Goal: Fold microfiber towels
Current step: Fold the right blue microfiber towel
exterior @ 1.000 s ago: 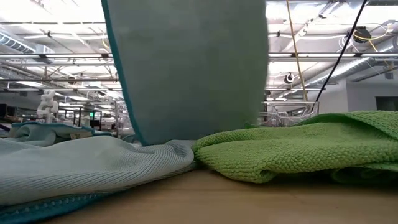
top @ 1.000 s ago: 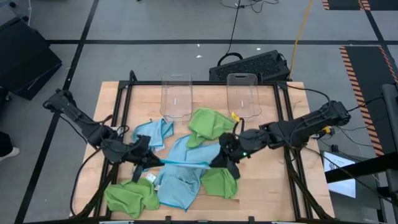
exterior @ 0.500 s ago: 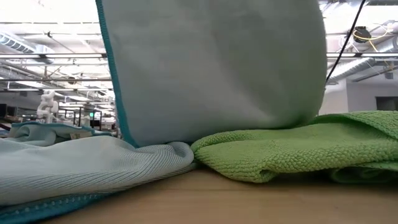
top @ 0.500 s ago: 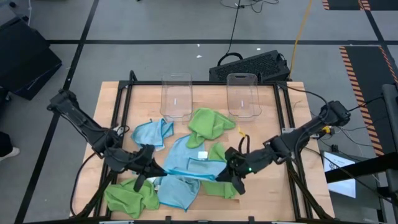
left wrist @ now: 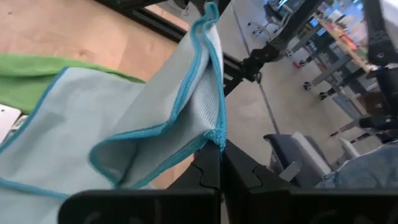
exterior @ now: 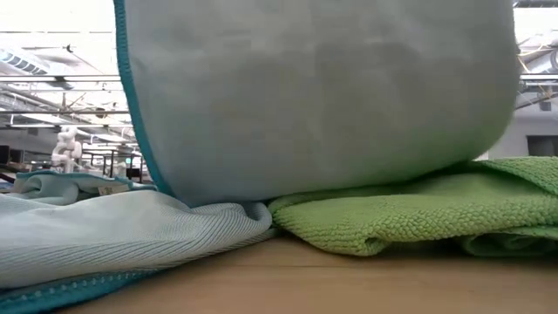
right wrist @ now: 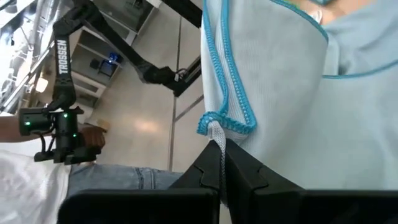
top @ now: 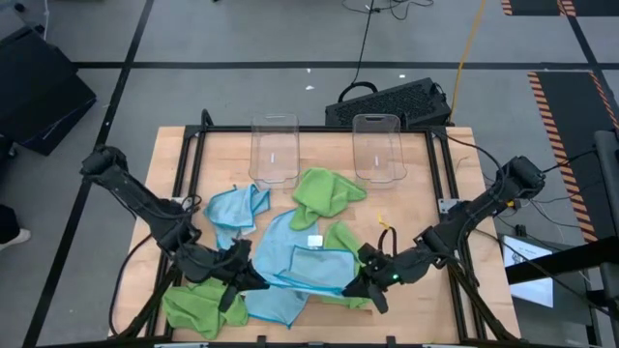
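Between the two pincers, near the table's front edge, a light blue towel [top: 308, 266] hangs stretched: the left gripper [top: 242, 280] pinches one corner and the right gripper [top: 368, 281] pinches the other, each pressed tight on the hem, likely so the cloth lies flat over the green towels [top: 343, 280] for folding.

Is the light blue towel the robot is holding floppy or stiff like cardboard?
Probably floppy: the light blue towel sags and folds between the left gripper and right gripper, each shut on a corner. It likely weighs little, since thin fingertip pinches hold it up. Its ribbed weave looks grippy, not slippery.
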